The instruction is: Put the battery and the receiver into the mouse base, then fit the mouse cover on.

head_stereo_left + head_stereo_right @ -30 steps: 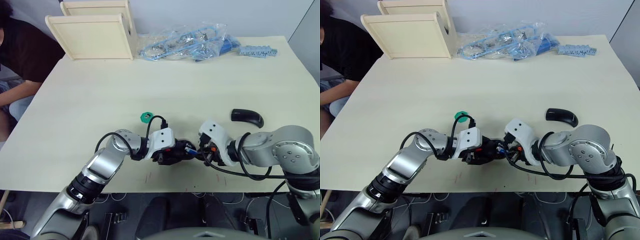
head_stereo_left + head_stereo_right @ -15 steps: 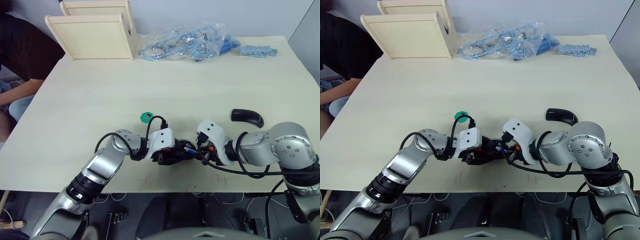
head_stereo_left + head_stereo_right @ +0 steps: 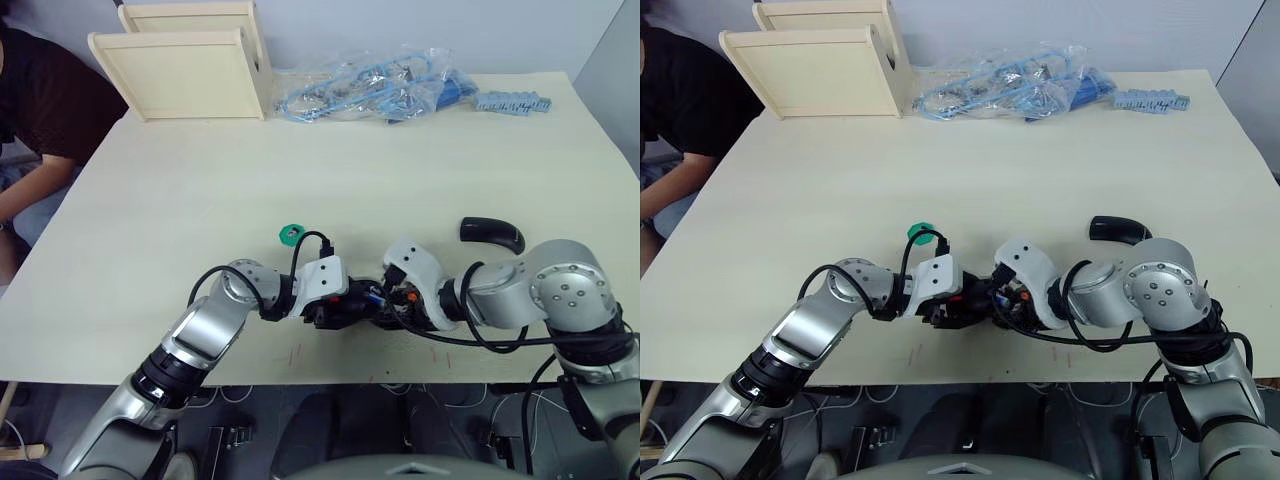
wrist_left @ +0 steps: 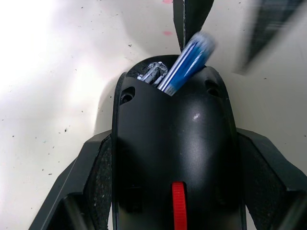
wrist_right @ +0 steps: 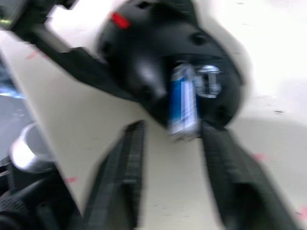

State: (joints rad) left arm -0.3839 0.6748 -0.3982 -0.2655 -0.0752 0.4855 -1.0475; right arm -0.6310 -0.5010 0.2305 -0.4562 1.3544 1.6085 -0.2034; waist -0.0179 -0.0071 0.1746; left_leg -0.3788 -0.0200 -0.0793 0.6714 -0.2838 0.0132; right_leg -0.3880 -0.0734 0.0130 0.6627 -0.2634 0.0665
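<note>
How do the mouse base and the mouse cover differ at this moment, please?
The mouse base sits clamped in the left gripper near the table's front edge; the mouse cover lies free, farther right. The base has a red patch and a battery sticking out of it; the cover is plain. Both are black.

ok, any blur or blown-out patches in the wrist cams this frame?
Right wrist view: smeared throughout, the battery and mouse base soft-edged. Left wrist view: mouse base sharp, battery tip blurred, table washed out white in one corner.
</note>
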